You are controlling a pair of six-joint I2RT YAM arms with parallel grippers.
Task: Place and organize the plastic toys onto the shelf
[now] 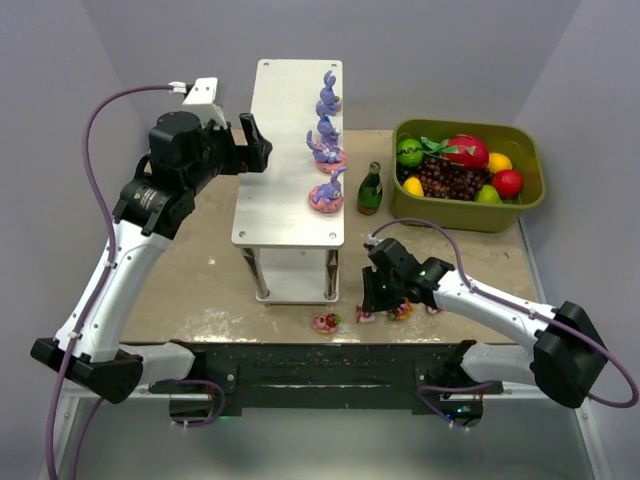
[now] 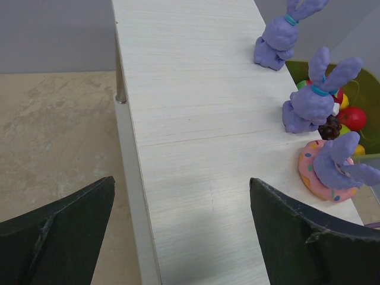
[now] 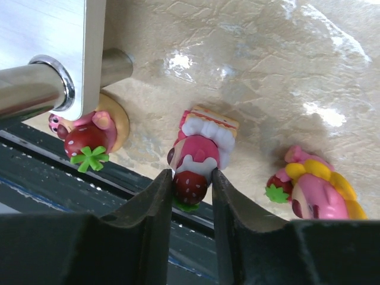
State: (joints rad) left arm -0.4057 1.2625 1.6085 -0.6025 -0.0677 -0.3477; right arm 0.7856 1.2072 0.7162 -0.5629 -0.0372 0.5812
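Tan, scuffed table [image 1: 200,270] bearing everything else. Left arm [image 1: 120,250] held high and bent toward the shelf, its left hand [image 2: 181,237] spread wide and holding nothing, hovering over the left edge of the top board, one dark finger [image 2: 59,237] out past the edge above the table and the other above the board. Right arm [image 1: 500,305] low across the near right part of the table, its right hand [image 3: 191,184] down at the surface and pinching the strawberry end of a pink-and-white piece [image 3: 202,148] between both fingers. Shelf [image 1: 285,160] long and narrow, standing lengthwise at table centre on thin metal legs, pale top board over a lower white tier [image 1: 297,280]. Olive-green bin [image 1: 525,215] to the right, filled with fruits [image 1: 465,150]. Dark green bottle [image 1: 370,190] upright between shelf and bin. Purple bunnies in a row along the right edge of the top board: two far bunnies [image 2: 278,38], two near bunnies each on a round pink base. Smallest toys on the table just in front of the shelf: strawberry-and-clover piece [image 3: 89,142] partly hidden behind a metal shelf leg; the pinched piece next to it; pink-and-yellow piece [image 3: 314,190] further right, apart from the fingers
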